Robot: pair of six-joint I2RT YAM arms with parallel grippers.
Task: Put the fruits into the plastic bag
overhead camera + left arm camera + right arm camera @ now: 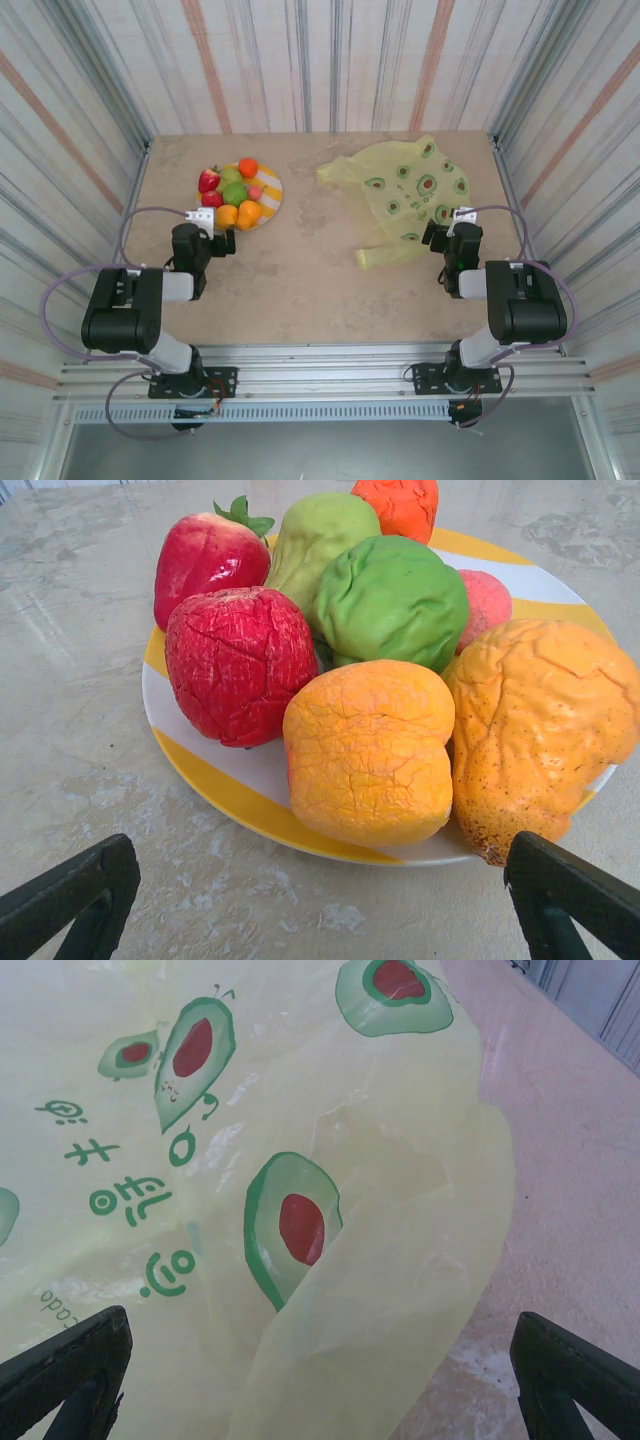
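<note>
Matt cracked fruits (370, 750), sheeny plastic bag (380, 1290), marbled tabletop (80, 710)

Just ahead of the left jaws, the fruits look matt and foam-like, their painted skins finely cracked; the striped plate (240, 785) under them is smooth and glossy. Ahead of the right jaws, the plastic bag is thin, translucent, crinkled film with a soft sheen. The tabletop looks smooth, stone-patterned, faintly shiny.

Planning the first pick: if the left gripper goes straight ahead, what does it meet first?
Probably the yellow-orange fruit at the near edge of the plate, though depth is unclear.
</note>
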